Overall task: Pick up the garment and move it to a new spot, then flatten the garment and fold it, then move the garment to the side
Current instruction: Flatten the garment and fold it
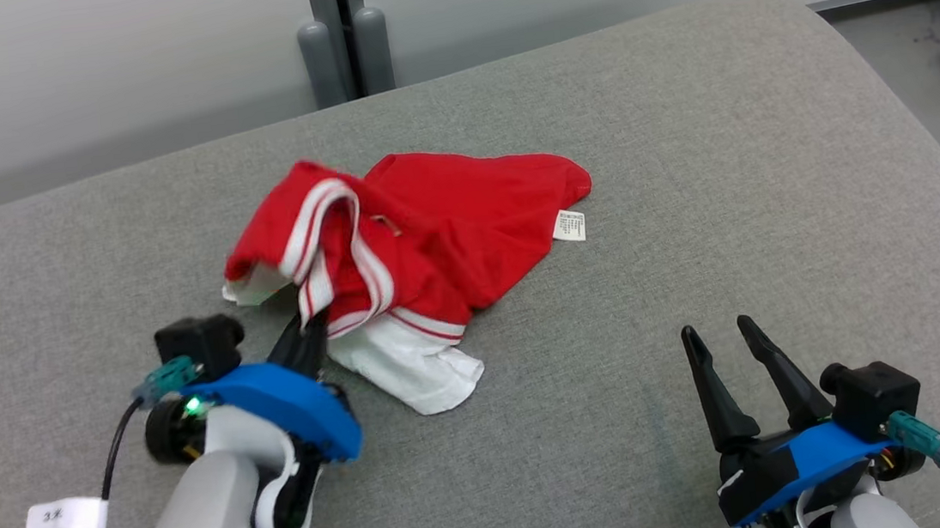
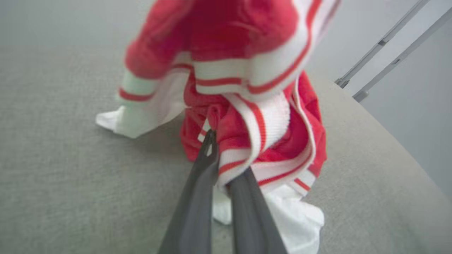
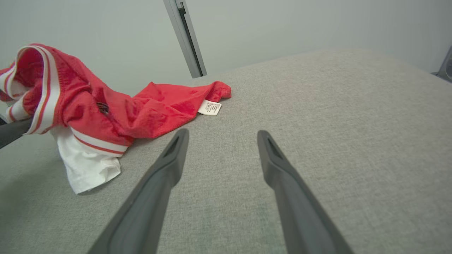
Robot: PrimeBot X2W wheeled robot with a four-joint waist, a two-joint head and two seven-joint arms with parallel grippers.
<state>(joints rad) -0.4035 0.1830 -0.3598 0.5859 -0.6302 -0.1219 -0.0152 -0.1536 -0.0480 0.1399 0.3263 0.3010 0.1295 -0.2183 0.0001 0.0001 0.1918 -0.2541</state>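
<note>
The garment (image 1: pixel 449 223) (image 2: pixel 247 35) (image 3: pixel 155 109) is a red piece with white striped ribbing and a white part. It lies crumpled on the grey fabric-covered worktop (image 1: pixel 683 148), left of centre in my head view. Its left end is bunched up higher than the rest, while the red body trails flat toward the right. A white care label (image 1: pixel 569 225) (image 3: pixel 209 107) lies at the garment's right edge, resting on the worktop.

My left gripper (image 1: pixel 312 327) (image 2: pixel 220 165) is at the near edge of that raised bunch. Its fingers are pinched together on a fold of the striped ribbing, and the wrist view shows cloth squeezed between them. The white part spills onto the worktop just beside the fingers.

My right gripper (image 1: pixel 716 328) (image 3: pixel 222 133) sits well apart from the garment at the lower right. Its fingers are spread and nothing is between them.

Beyond the worktop I see a pale wall with a grey post (image 1: pixel 344 34).
</note>
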